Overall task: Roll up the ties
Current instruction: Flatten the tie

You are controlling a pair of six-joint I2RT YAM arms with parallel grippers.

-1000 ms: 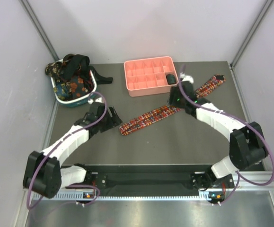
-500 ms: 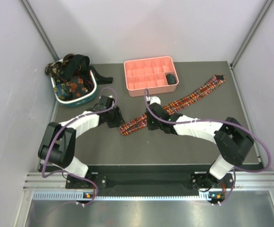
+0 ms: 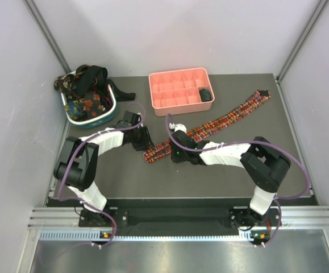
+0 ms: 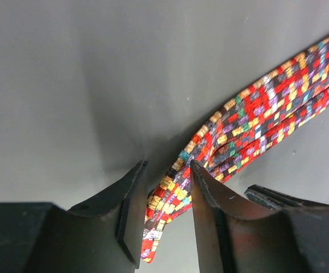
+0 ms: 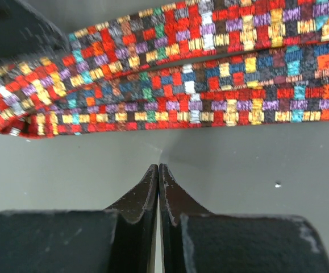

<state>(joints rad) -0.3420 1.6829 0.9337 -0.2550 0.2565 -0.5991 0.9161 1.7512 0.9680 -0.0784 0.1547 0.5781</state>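
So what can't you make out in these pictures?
Top view: ties heaped in the basket, too tangled to count.
Top view: dark thing in the pink tray, too small to name.
Right wrist view: plaid tie, its far length cut off by the frame's edge.

Open passage: the bare table along the near side, in front of the plaid tie, which crosses the middle diagonally. Its near-left end is crowded: left gripper closing on it, right gripper closed just beside. Far edge obstructed by tray and basket; the gap between them is partly taken by a trailing black tie. Walls bound both flanks.
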